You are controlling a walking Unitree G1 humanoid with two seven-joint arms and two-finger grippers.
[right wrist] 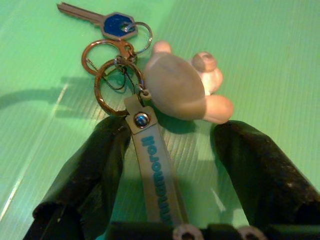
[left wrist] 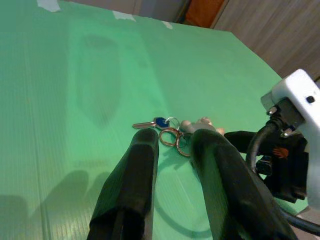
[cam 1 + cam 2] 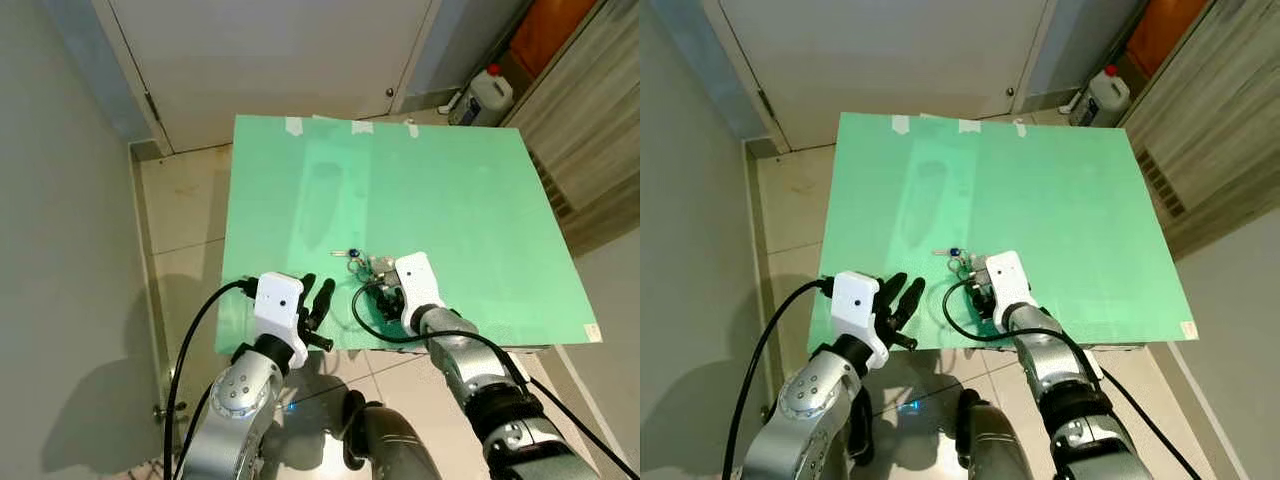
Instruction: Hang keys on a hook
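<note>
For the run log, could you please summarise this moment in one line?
right hand: open, straddling keyring strap | keys: flat on green table, not lifted | left hand: open, at near edge

A home hallway: tiled floor, white door, detergent jug.

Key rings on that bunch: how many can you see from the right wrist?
3: a small silver ring through the blue-headed key, and two larger coppery rings, one beside it, one at the grey strap. Others may be hidden.

Soft, even indoor light falls from above; the green bench carries a pale sheen and faint shadows. Wrist views blur up close, head views bend at the edges.
</note>
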